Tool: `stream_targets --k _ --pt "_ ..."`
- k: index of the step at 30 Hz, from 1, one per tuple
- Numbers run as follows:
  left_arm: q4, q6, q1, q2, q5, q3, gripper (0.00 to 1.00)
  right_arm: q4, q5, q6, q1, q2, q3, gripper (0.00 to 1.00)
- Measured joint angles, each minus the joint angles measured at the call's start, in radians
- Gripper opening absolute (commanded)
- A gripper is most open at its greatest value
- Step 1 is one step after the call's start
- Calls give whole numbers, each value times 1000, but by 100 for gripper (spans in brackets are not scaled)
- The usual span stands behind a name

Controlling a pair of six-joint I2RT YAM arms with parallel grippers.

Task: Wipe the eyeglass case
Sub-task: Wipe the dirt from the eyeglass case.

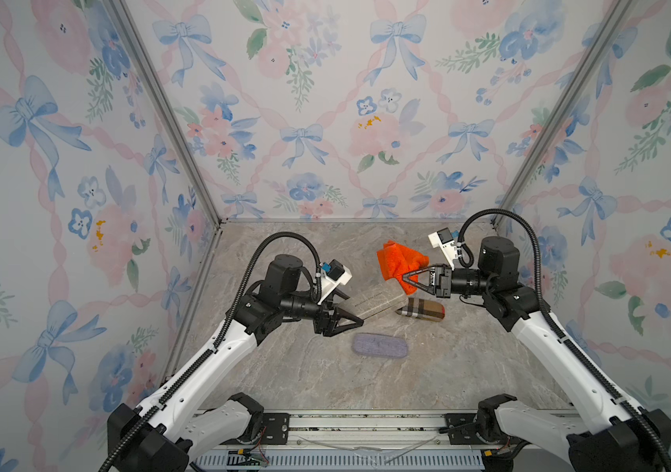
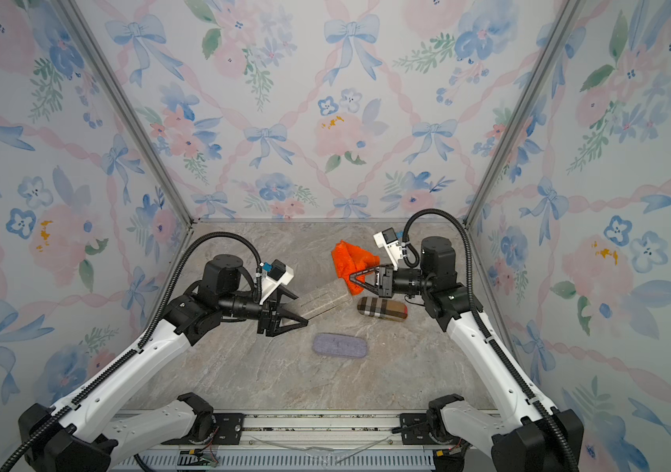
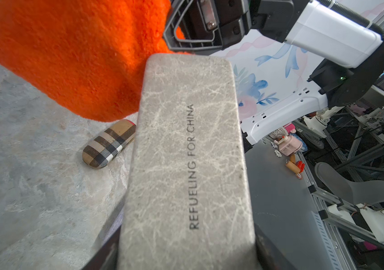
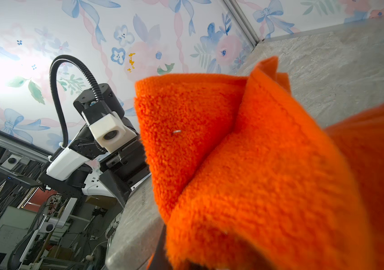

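We saw the grey eyeglass case (image 1: 379,304) raised over the tabletop (image 1: 325,380) at mid-frame, our left claw (image 1: 352,310) pinching its lower-left end. Our right claw (image 1: 403,276), pressed together on the orange cloth (image 1: 397,255), sat at its upper-right end. A plaid case (image 1: 421,311) and a lilac case (image 1: 380,345) lay closed, with bare marble below them.

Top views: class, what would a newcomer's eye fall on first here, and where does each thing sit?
The bright orange cloth, pinched in the right hand, hangs right of centre toward the back of the table. Beside it the left hand holds a grey case tilted off the marble, its far end toward the cloth. A plaid case lies under the right hand, a purple case nearer the front.
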Motion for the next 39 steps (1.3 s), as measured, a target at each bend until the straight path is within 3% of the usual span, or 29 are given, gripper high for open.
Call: stream_targets --k 13,22,39 --pt "-67 53 19 42 -23 39 26 14 -18 24 31 -23 -2 0" --pt "-72 64 19 19 -30 39 24 186 -20 145 31 60 -14 0" --pt "8 13 63 8 -174 21 24 260 5 299 32 44 -84 0"
